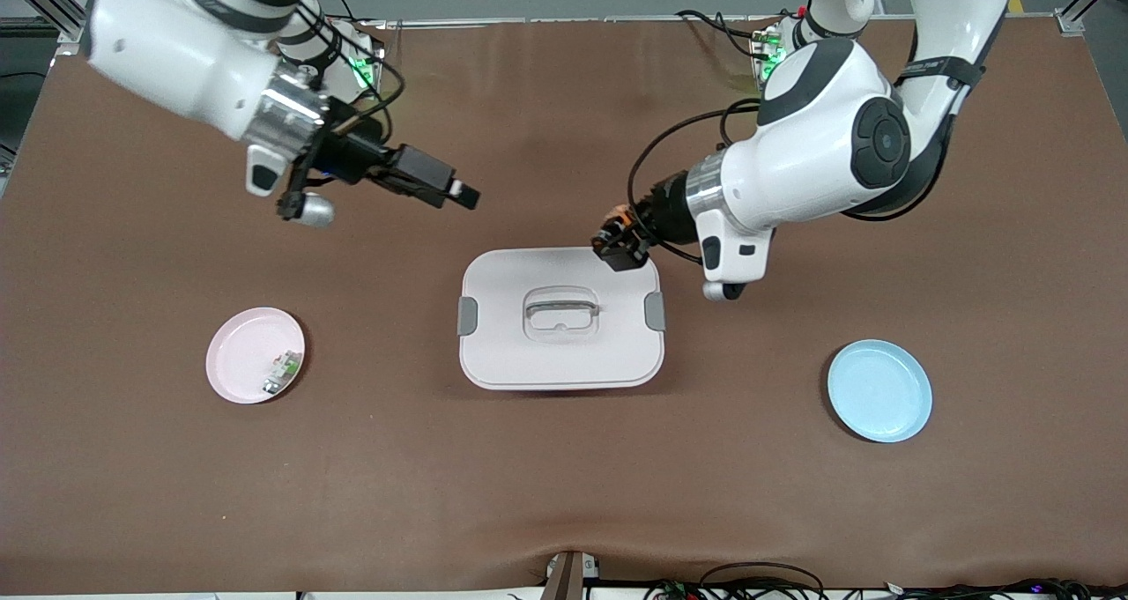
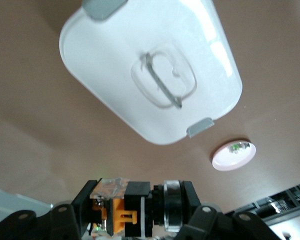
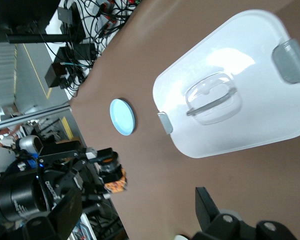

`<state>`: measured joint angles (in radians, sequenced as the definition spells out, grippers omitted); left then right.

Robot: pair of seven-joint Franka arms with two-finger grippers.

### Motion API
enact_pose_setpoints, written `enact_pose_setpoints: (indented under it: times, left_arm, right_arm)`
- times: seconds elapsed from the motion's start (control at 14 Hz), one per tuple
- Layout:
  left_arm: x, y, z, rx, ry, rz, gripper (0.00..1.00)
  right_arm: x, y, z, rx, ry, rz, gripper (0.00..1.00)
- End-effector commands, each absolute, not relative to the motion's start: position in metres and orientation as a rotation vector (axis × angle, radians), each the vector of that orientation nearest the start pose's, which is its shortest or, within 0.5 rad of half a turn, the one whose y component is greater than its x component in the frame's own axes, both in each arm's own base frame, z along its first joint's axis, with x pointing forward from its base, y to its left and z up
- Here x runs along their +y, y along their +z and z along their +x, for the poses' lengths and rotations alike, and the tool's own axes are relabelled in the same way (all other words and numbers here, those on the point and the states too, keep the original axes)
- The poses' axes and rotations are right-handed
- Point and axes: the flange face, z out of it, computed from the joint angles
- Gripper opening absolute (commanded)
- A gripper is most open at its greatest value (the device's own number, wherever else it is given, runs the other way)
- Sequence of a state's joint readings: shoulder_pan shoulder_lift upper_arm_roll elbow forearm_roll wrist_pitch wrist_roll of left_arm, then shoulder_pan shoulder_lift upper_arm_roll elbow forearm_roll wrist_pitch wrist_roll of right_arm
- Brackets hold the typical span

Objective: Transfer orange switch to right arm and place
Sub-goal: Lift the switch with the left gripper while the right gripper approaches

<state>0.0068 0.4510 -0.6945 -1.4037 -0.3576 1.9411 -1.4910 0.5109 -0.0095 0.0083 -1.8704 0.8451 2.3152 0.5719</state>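
Left tool (image 1: 622, 246) gripping orange switch (image 1: 617, 227), right tool (image 1: 454, 189) open

- The left arm (image 1: 820, 155) reaches in from its base, forearm angled down toward the middle of the counter, wrist high.
- The left gripper (image 1: 621, 240) is up in the air, its jaws clamped tight on the orange switch (image 1: 619, 226), which sits crosswise between them.
- The right arm (image 1: 176, 49) stretches in from its own end, wrist raised.
- The right gripper (image 1: 454, 191) hangs in the air, pointing toward the left jaws and well apart from them; its jaws stand wide with nothing between them.
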Motion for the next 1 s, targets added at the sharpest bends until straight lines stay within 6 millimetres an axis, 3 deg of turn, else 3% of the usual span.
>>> enact_pose_setpoints:
  times: [0.0, 0.36, 0.57, 0.93]
  left_arm:
    - [-0.393, 0.527, 0.578, -1.781, 1.046, -2.985, 0.00]
    - [-0.418, 0.507, 0.575, -1.920, 1.129, -2.851, 0.00]
    - [-0.434, 0.501, 0.566, -1.919, 1.146, -2.818, 0.00]
    - [-0.444, 0.501, 0.559, -1.941, 1.156, -2.793, 0.00]
  right_arm:
    - [0.328, 0.573, 0.494, 0.589, 0.034, -2.188, 1.00]
    - [0.333, 0.566, 0.491, 0.585, 0.088, -2.209, 1.00]
    - [0.337, 0.547, 0.498, 0.603, 0.112, -2.227, 1.00]
    - [0.345, 0.520, 0.504, 0.621, 0.147, -2.254, 1.00]
